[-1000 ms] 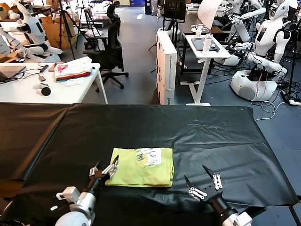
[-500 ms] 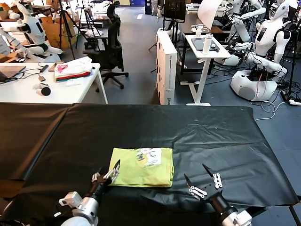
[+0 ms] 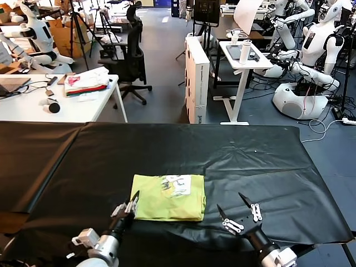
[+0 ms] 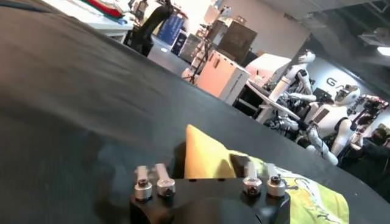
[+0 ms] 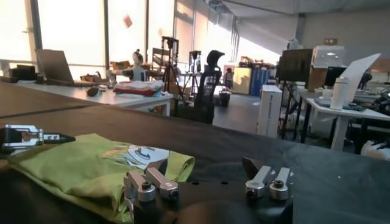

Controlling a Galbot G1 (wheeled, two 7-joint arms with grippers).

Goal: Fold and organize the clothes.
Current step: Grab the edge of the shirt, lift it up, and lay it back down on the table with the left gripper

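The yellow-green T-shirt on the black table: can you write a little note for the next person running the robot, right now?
Left gripper: closing on the near left corner of the T-shirt; a firm hold isn't clear yet.
Right gripper: open, holding nothing, above the black table cover just right of the shirt.
T-shirt: folded into a flat rectangle, white print facing up.
Done: main folds.
Left: probably a last fold or tidy placement.

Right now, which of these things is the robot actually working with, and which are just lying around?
In the job:
yellow-green T-shirt, folded on the black table cover
left tool, at the shirt's corner

Just lying about:
white-and-pink cloth pile
black office chair
white bottle
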